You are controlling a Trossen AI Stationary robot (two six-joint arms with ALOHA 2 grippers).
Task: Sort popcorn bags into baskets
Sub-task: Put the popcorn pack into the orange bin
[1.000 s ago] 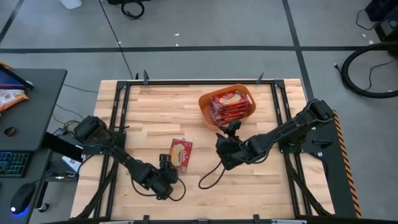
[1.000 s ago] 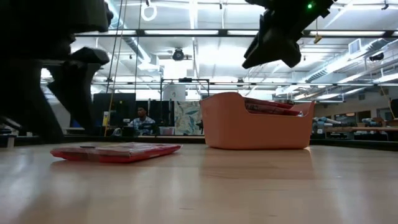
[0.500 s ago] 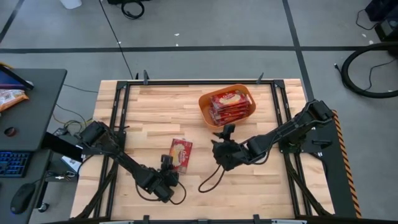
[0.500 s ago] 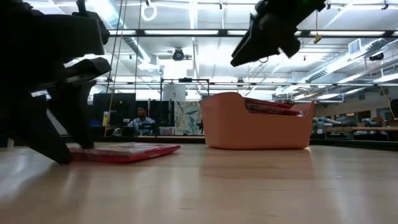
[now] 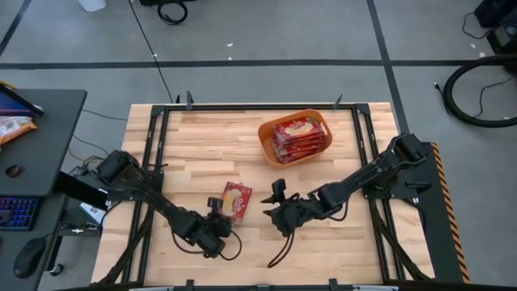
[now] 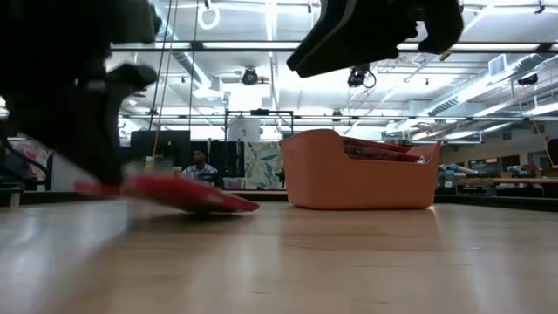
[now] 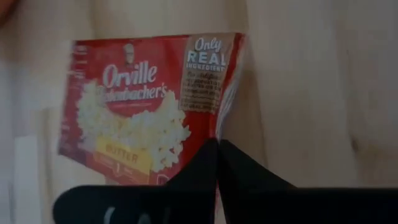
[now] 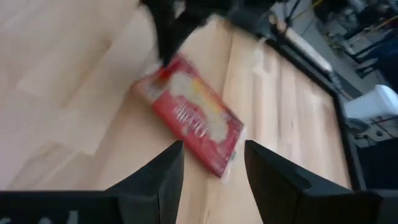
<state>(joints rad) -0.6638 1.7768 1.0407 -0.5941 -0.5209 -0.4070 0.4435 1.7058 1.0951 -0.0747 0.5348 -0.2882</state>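
Red packet [image 6: 187,194] lies tilted, one end raised off the wooden surface [image 6: 349,262], beside a dark arm [image 6: 70,96]. Orange tub [image 6: 357,179] stands well apart, red packets [image 6: 379,148] showing above its rim. Second dark arm [image 6: 375,35] hangs overhead. A person [image 6: 199,166] sits far behind.

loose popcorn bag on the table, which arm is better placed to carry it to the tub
Right. The left end effector is shut on the popcorn bag, one end already lifted. The right end effector hangs open beside it, holding nothing.

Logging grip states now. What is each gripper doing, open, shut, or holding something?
Left gripper: shut on the popcorn bag's edge, one end lifted.
Right gripper: open, empty, near the bag.
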